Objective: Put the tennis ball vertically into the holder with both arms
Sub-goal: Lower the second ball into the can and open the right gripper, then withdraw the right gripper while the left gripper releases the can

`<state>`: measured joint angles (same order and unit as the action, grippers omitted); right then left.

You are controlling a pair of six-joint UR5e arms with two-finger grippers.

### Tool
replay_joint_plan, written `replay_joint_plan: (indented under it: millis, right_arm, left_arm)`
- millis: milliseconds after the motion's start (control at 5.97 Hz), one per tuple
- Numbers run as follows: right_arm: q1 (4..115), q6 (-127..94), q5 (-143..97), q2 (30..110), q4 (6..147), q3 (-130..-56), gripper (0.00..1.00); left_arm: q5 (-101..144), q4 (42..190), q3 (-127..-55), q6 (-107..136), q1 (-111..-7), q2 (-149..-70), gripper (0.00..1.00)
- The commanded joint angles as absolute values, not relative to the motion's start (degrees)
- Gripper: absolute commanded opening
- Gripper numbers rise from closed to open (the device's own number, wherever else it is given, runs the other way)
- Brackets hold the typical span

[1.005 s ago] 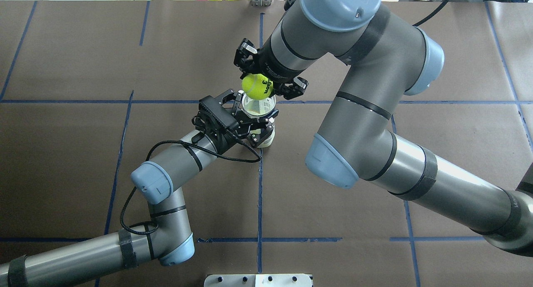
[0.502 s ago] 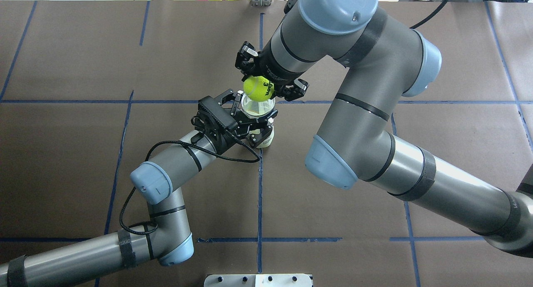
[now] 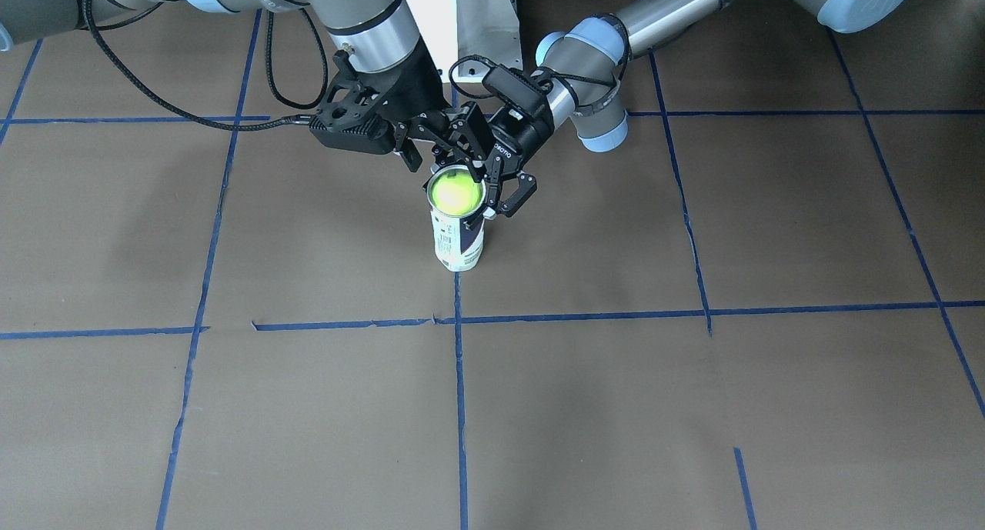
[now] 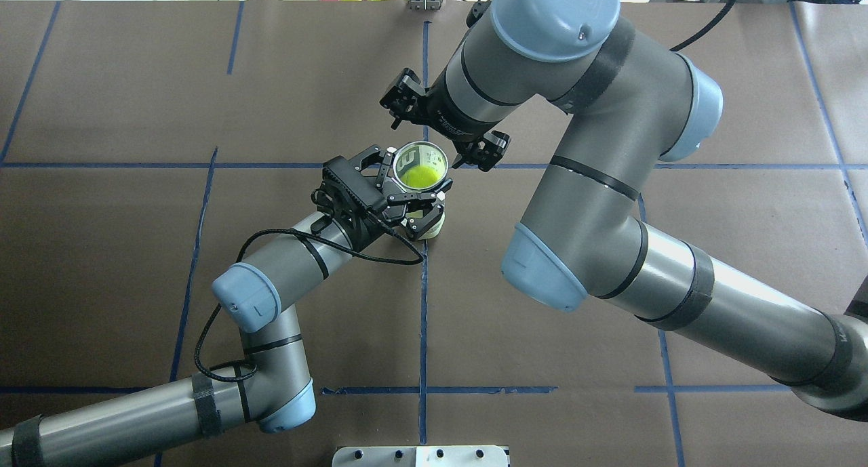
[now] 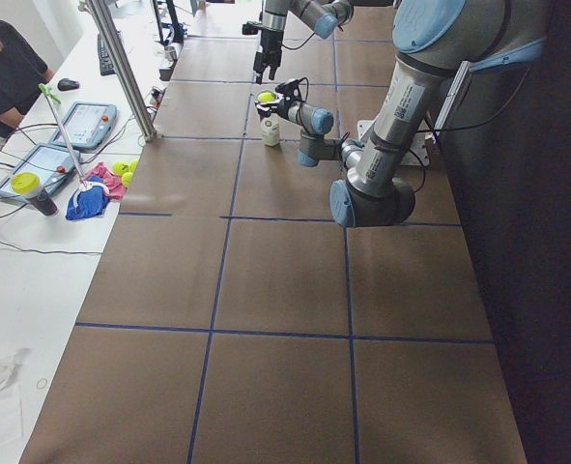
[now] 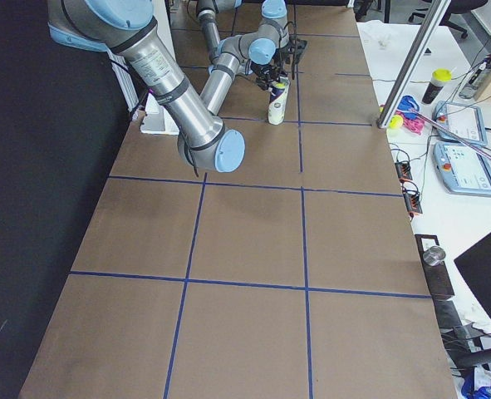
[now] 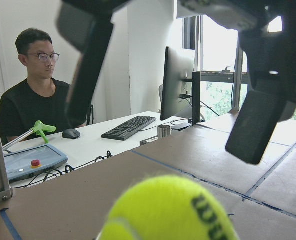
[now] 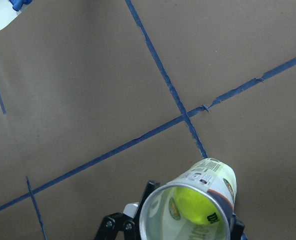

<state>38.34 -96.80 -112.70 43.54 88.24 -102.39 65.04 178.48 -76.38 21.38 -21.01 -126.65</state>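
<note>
The tennis ball (image 4: 420, 176) is inside the holder (image 3: 459, 241), below its metallic rim, and the holder stands upright on the counter (image 4: 475, 331) next to a crossing of blue lines. The left end effector (image 4: 409, 181) is closed around the upper part of the holder. The right end effector (image 4: 442, 129) hangs just above the rim with its fingers spread apart and empty.

Person (image 7: 35, 100) at white desk (image 7: 95, 145) w/ keyboard (image 7: 127, 127), mouse (image 7: 70, 133), monitor (image 7: 177, 82); brown table cover (image 4: 529, 426) w/ blue tape grid (image 4: 422, 331).
</note>
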Motion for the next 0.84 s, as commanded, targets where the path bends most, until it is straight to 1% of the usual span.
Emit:
replay_joint_plan:
  millis: [0,167,502,670]
  right_arm:
    - [38.5,-96.68,-113.29,44.46,88.24,-104.22,1.0]
    - [39.54,-96.59,-113.64,46.91,88.24,-107.02,1.0]
    - [44.97,-93.19,-119.23,51.31,88.33,-110.03,1.0]
    - [47.52,-92.03,-121.79,52.55,88.33,-110.39,1.0]
  left_arm:
    - [65.04,178.5,-76.46,21.36,-21.01,-126.56,0.83]
    - [65.04,178.51,-77.07,21.36,-21.01,-126.48,0.84]
    - [65.04,178.51,-79.26,21.36,-21.09,-126.3,0.97]
    - [65.04,178.42,-80.84,21.36,-21.18,-125.95,0.99]
